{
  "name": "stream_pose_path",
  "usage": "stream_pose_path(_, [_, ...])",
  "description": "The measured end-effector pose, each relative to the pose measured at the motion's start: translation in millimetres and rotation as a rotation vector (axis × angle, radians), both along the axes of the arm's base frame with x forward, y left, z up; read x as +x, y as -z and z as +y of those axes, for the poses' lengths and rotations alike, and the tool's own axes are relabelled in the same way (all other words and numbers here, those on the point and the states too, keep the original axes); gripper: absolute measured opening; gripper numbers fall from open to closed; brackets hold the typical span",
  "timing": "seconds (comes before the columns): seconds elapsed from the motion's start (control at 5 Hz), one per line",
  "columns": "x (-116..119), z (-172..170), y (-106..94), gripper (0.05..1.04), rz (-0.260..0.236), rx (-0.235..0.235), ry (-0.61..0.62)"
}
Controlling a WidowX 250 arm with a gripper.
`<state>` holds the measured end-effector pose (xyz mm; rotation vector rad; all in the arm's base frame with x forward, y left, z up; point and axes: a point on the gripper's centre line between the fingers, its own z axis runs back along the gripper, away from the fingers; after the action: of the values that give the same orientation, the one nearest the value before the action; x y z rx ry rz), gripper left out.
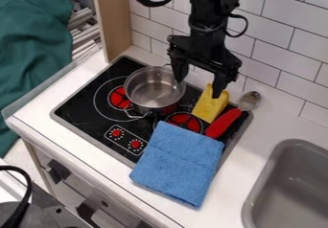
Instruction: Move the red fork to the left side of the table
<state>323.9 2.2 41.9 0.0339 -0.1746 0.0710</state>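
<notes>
One gripper (198, 88): your fingers apart, above the stove (80, 107).
Red-handled spoon (223, 123): beside your yellow wedge (209, 108), near blue cloth (179, 162).

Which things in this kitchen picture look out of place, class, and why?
The blue cloth lies askew over the stove's front edge, partly on the counter; fabric seems odd on a cooktop. The yellow wedge sits outside the pot. I see no spill.
</notes>
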Motion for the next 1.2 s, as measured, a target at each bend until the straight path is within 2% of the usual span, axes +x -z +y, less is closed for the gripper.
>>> stream_pose_path(0.4, [-5.9,-13.1,21.5,1.005,0.068,0.004,0.052])
stream_pose_path(0.6, [-5.4,-28.0,26.8,1.005,0.065,0.003,0.091])
stream_pose_path(0.8, [-9.1,-41.3,38.8,1.005,0.082,-0.003,0.091])
stream_pose_path(1.0, [-10.7,-49.4,55.0,1.005,0.123,-0.013,0.058])
stream_pose_path(1.2, [-4.6,-51.6,73.2,1.005,0.147,-0.022,0.007])
